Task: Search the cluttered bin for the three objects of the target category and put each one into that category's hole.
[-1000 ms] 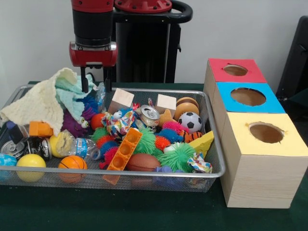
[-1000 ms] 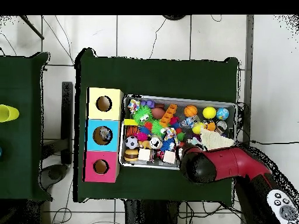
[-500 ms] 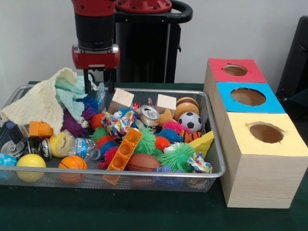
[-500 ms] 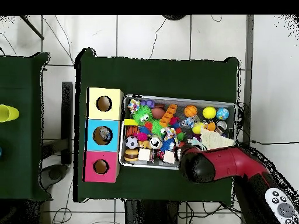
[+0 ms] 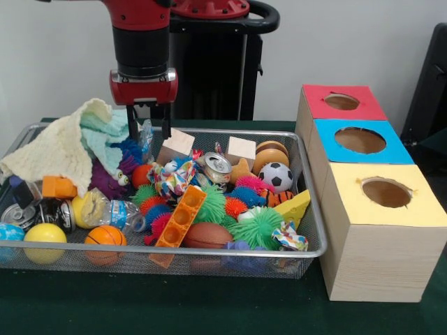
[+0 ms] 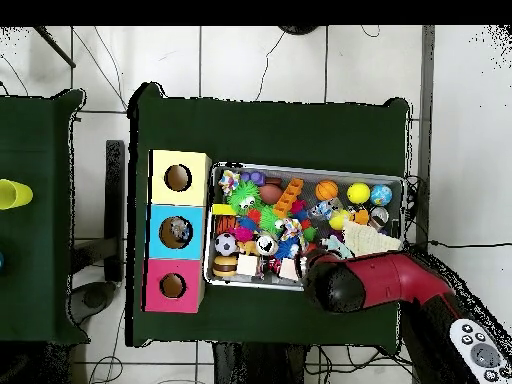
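Gripper (image 5: 149, 122) hangs above bin's (image 5: 311, 230) far edge, over blue spiky toy (image 5: 131, 149); fingers spread, holding nothing. Bin packed: soccer ball (image 5: 277, 176), basketball (image 5: 105, 236), yellow ball (image 5: 45, 234), tin can (image 5: 217, 166), cloth (image 5: 63, 143). Red box (image 5: 341, 102), blue box (image 5: 360, 141), yellow box (image 5: 386, 194) beside bin. No legible writing.

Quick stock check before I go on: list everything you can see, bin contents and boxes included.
Wire mesh bin: one, silver, on green table.
Wooden boxes with holes: three, red top, blue top, yellow top, beside bin.
Soccer ball: one, black-white, bin's box side.
Orange basketball: one, front rail.
Yellow ball: one, front corner.
Spiky green balls: several, front and middle.
Cloth: cream-mint, far corner.
Metal cans: several, one middle, others left end.
Claw: open, empty, above bin's back.
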